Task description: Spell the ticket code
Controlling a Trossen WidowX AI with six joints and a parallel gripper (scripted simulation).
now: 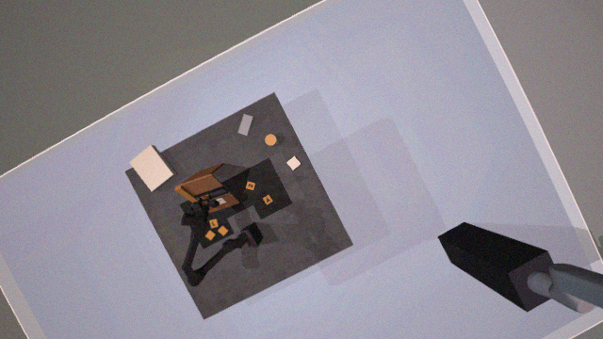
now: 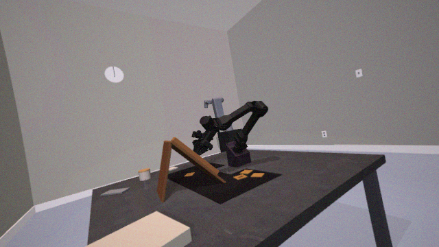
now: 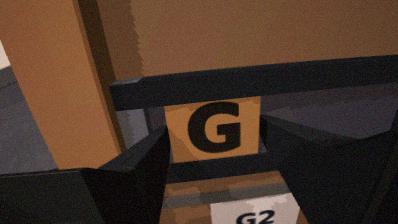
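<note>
The gripper [image 3: 215,131] [image 1: 205,200] is shut on the orange G tile [image 3: 215,131]. The tile is upright between the upper and lower bars of the dark letter rail [image 3: 300,77] [image 1: 218,192], near the rail's left end in the wrist view, with a small gap beside it. The rail is on the tilted brown board [image 3: 250,35] [image 2: 195,158]. The white ticket [image 3: 286,204] [image 1: 220,201] below is cut off; "G2" shows. A tile [image 1: 213,223] that looks like L lies near two tiles [image 1: 210,234] [image 1: 222,231] with no readable letter. An A tile [image 1: 268,200] and another lettered tile [image 1: 251,185] lie opposite.
A large cream block [image 1: 152,168] [image 2: 147,231] sits at the counter's edge. A round orange-topped container [image 1: 270,139] [image 2: 144,174], a grey flat piece [image 1: 245,124] [image 2: 115,191] and a small white piece [image 1: 293,163] lie beyond the board. Dark mats [image 1: 278,176] lie under the loose tiles.
</note>
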